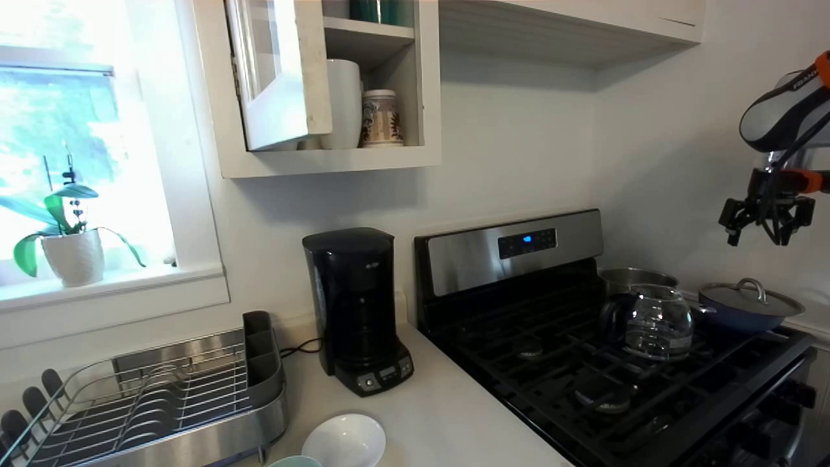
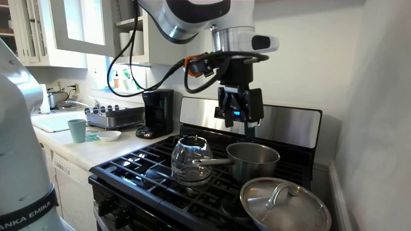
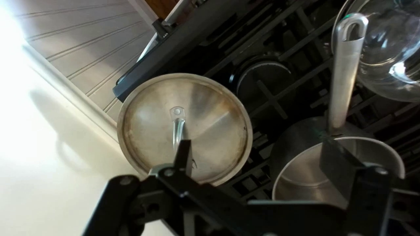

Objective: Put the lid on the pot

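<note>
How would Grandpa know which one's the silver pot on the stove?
Find the black stove with the silver back panel. Close to that panel, near the glass jug, stands the silver pot. It has a long handle and solid metal sides, unlike the see-through jug, and an open top, unlike the blue pan covered by a lid.

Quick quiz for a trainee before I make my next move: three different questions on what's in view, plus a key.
1. True or false: the silver pot is uncovered.
2. Where does the lid rest?
a) on the silver pot
b) on the dark blue pan
c) on the counter
3. Fill in: the gripper is open and holds ____.

Key: 1 true; 2 b; 3 nothing.
</note>
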